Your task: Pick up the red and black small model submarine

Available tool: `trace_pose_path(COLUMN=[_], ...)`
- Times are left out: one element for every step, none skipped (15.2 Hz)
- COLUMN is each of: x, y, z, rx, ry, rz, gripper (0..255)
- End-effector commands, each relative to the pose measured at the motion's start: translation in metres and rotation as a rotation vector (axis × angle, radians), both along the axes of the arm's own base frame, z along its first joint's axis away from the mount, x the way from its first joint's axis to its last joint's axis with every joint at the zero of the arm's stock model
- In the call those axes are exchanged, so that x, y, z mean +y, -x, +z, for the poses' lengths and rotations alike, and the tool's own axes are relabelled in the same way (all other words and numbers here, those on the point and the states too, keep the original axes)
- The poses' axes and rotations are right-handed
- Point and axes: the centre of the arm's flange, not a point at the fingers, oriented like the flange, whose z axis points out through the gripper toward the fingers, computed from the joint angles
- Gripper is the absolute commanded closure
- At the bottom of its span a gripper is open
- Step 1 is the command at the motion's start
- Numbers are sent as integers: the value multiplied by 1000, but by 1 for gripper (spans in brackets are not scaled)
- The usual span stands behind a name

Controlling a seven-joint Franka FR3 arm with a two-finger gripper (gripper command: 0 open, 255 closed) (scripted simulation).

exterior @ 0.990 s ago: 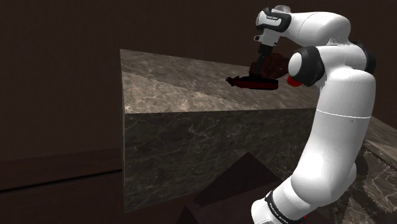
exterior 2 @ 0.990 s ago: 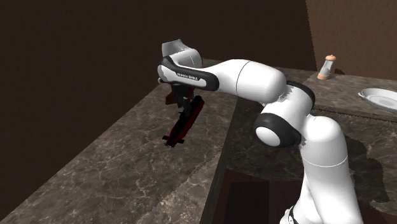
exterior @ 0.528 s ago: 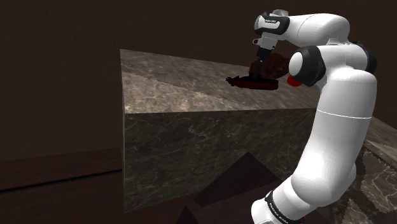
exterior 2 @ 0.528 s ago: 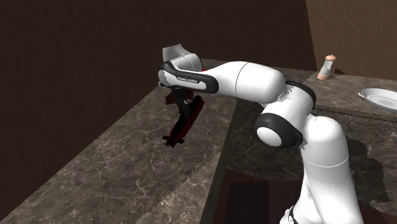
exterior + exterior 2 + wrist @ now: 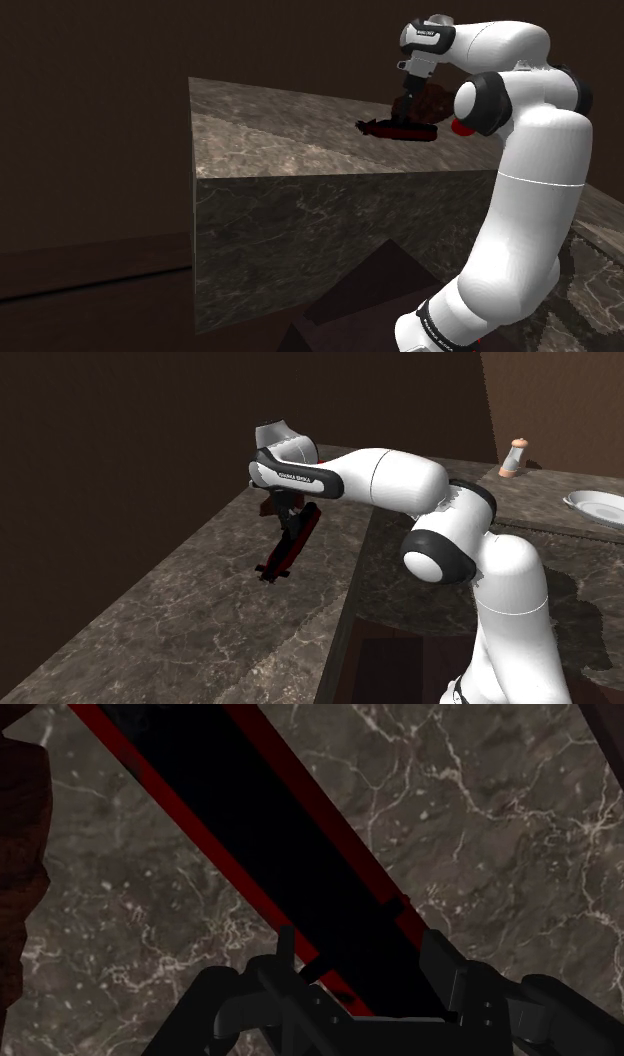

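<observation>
**A:** Over the marble counter [image 5: 280,140], where is the model submarine [image 5: 250,824]?

**B:** Low over the counter, between the gripper's [image 5: 358,944] 2 fingers, which are clamped on its red-edged black hull.

**A:** Why across the hull?

**B:** Probably because only its narrow width fits between them. I cannot tell whether it clears the counter.
</observation>
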Motion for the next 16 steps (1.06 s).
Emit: trace_pose_path(x=[0, 0, 0, 0, 0, 0, 0, 0, 0, 0, 0, 0, 0, 0, 0, 0], y=[0, 0, 0, 0, 0, 0, 0, 0, 0, 0, 0, 0, 0, 0, 0, 0], z=[8, 13, 18, 24, 29, 34, 40, 45, 50, 55, 61, 66, 71, 77, 77, 77], rx=[0, 0, 0, 0, 0, 0, 0, 0, 0, 0, 0, 0, 0, 0, 0, 0], ry=[0, 0, 0, 0, 0, 0, 0, 0, 0, 0, 0, 0, 0, 0, 0, 0], rz=[0, 0, 0, 0, 0, 0, 0, 0, 0, 0, 0, 0, 0, 0, 0, 0], gripper=[255, 255, 255, 255, 255, 255, 255, 255, 255, 255, 255, 255, 255, 255, 255, 255])
